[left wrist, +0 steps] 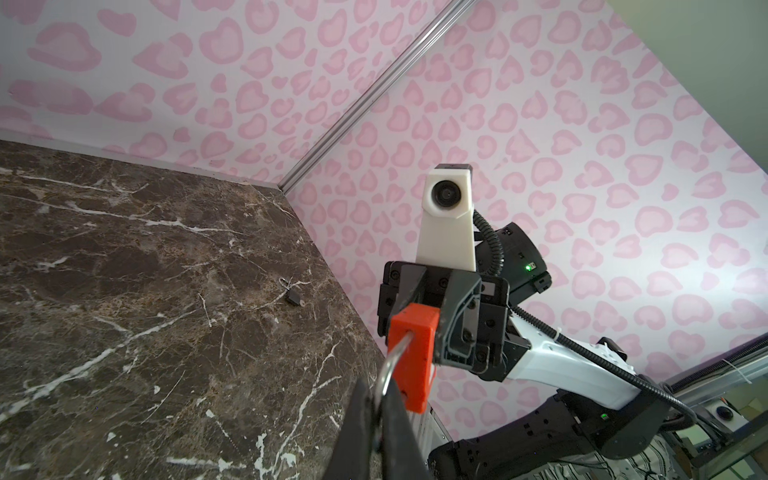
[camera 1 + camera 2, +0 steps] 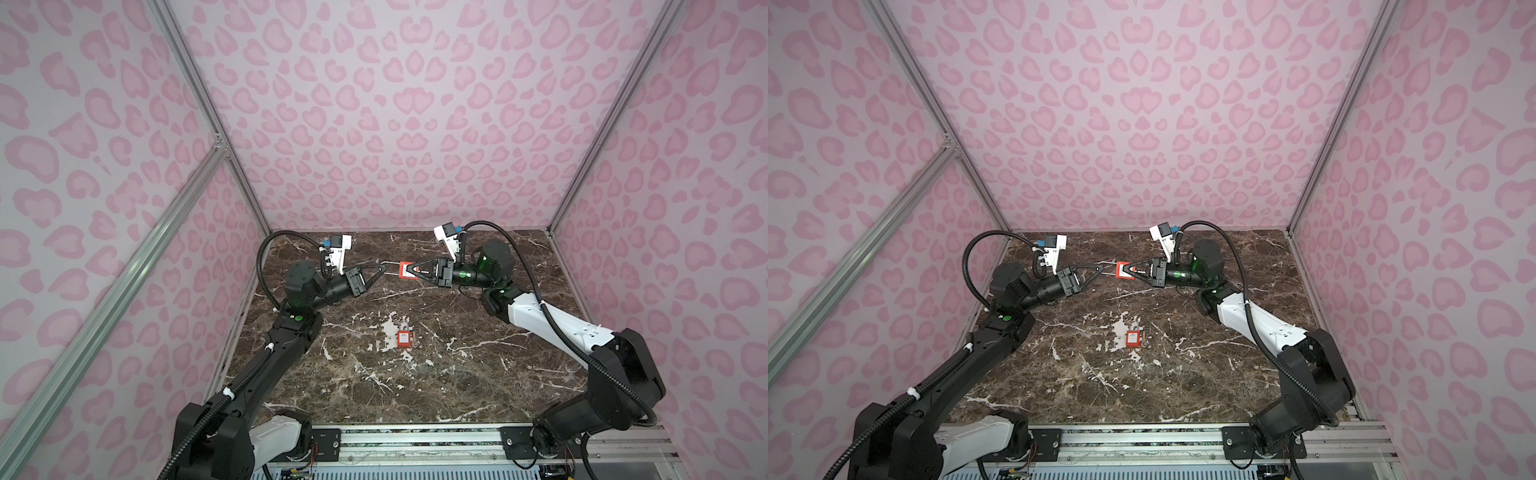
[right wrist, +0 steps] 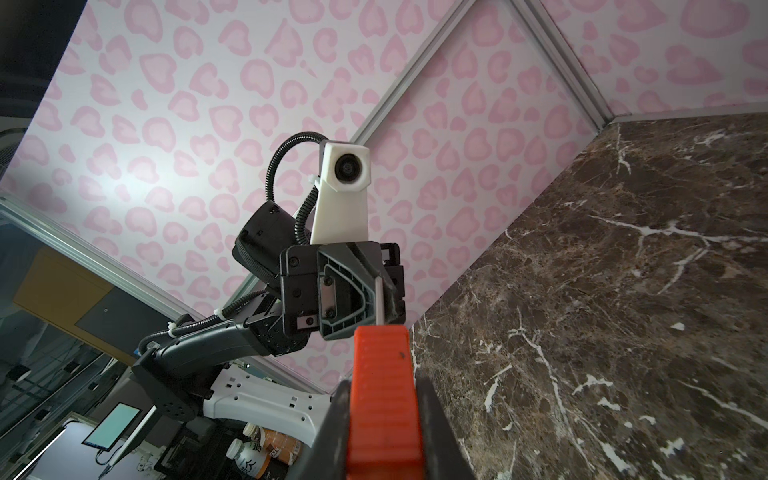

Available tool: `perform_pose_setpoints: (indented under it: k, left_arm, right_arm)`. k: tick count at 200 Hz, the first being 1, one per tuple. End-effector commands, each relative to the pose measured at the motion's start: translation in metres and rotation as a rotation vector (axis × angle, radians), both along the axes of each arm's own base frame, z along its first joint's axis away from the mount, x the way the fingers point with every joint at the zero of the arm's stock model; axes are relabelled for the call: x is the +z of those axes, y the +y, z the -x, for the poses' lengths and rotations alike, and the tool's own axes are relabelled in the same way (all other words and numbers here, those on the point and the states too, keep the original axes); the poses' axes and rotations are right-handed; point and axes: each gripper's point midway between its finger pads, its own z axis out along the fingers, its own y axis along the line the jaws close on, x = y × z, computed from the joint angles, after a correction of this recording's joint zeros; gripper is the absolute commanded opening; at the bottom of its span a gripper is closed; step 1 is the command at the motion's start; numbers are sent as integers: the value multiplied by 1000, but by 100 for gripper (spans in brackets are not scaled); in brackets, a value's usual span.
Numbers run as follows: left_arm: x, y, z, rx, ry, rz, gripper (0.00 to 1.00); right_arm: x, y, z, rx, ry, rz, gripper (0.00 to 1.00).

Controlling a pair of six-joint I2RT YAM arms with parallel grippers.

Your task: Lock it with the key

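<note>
Well above the marble table (image 2: 457,374), and farther back than the second padlock (image 2: 403,338) that lies flat near its middle, a red padlock (image 2: 401,272) is held in the air between the two arms. The right gripper (image 2: 409,269), reaching in from the right of the second padlock, has its jaws closed on the red body; the right wrist view shows a black finger pressed to each side of it. The left gripper (image 2: 381,270) comes in from the left of the second padlock, and its jaws are pinched almost together on the silver shackle (image 2: 390,268) (the left wrist view shows the wire loop caught between the two finger ends). The shackle points toward the left arm and the body toward the right arm. Just to the right of the second padlock lies a small brownish thing (image 2: 412,336), too small to make out.
</note>
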Motion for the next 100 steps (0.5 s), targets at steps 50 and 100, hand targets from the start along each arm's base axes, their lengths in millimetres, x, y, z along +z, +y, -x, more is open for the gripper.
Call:
perform_pose_setpoints:
  k: [50, 100]
  left_arm:
    - [3, -5, 7, -42, -42, 2, 4]
    - [4, -6, 13, -44, -62, -5, 4]
  right_arm:
    - [8, 8, -1, 3, 10, -77, 0]
    - [17, 6, -6, 3, 20, -141, 0]
